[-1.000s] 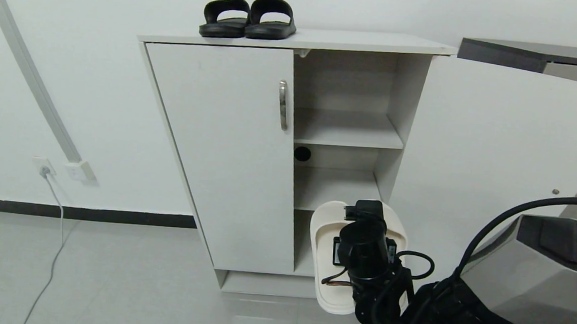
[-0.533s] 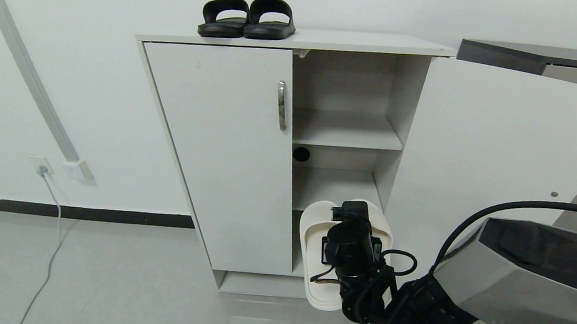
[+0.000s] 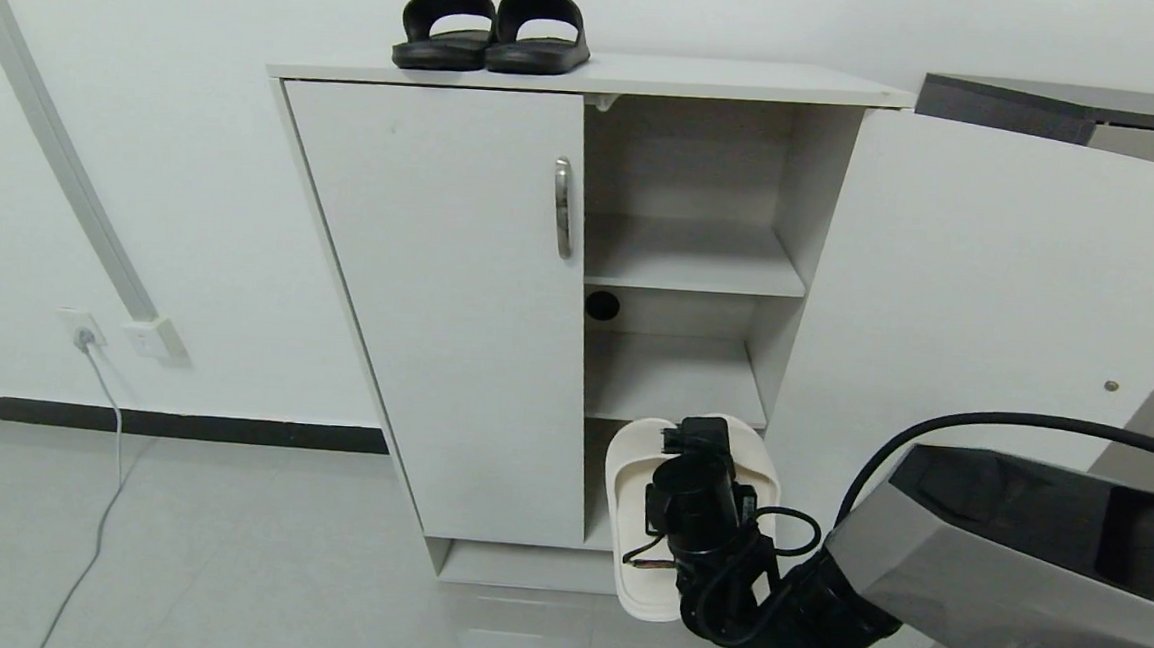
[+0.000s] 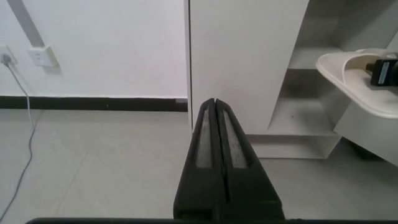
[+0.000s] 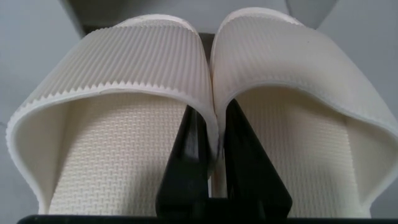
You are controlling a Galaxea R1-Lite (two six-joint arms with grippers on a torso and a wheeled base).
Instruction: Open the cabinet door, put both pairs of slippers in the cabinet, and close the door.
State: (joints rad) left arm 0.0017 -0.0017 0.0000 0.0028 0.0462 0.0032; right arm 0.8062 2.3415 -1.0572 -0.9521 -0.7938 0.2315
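Note:
A white cabinet [image 3: 438, 306] stands against the wall with its left door closed and its right door [image 3: 989, 309] swung wide open. On its top sits a pair of black slippers [image 3: 493, 30]. My right gripper [image 3: 694, 451] is shut on a pair of white slippers [image 3: 632, 488], held side by side just in front of the lowest compartment. In the right wrist view the fingers [image 5: 189, 143] pinch the inner strap edges of both white slippers [image 5: 124, 124]. My left gripper [image 4: 215, 109] is shut on nothing, above the floor left of the cabinet, with the white slippers [image 4: 354, 74] farther off.
Two bare shelves [image 3: 686, 261] show inside the open half. The left door carries a metal handle [image 3: 563, 208]. A wall socket with a cable [image 3: 85, 339] is at the left. A grey unit [image 3: 1071, 104] stands behind the open door.
My right gripper with the white slippers has shifted a little left, towards the cabinet opening. The head view itself has shifted slightly. The black slippers stay put.

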